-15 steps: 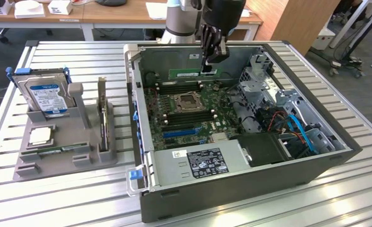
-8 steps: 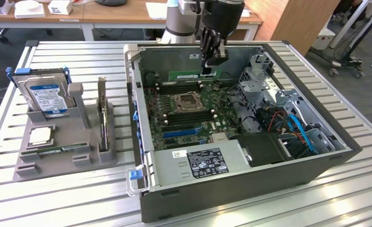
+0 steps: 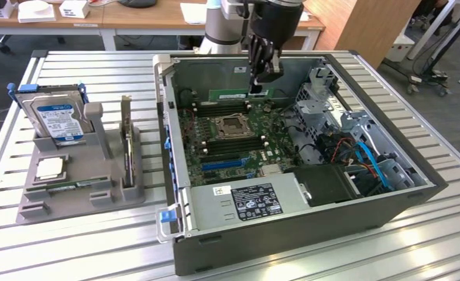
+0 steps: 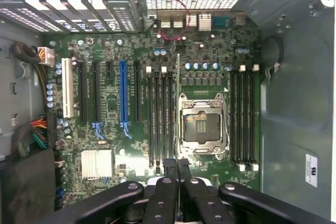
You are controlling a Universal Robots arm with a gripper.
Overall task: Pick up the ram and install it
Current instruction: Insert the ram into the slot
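Over the open computer case [image 3: 292,234], one gripper [image 3: 257,88] grips one ram [image 3: 230,93].

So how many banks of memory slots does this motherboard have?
2. One bank lies on the CPU socket's side nearest the gripper; the other bank lies on the socket's opposite side. None seem hidden.
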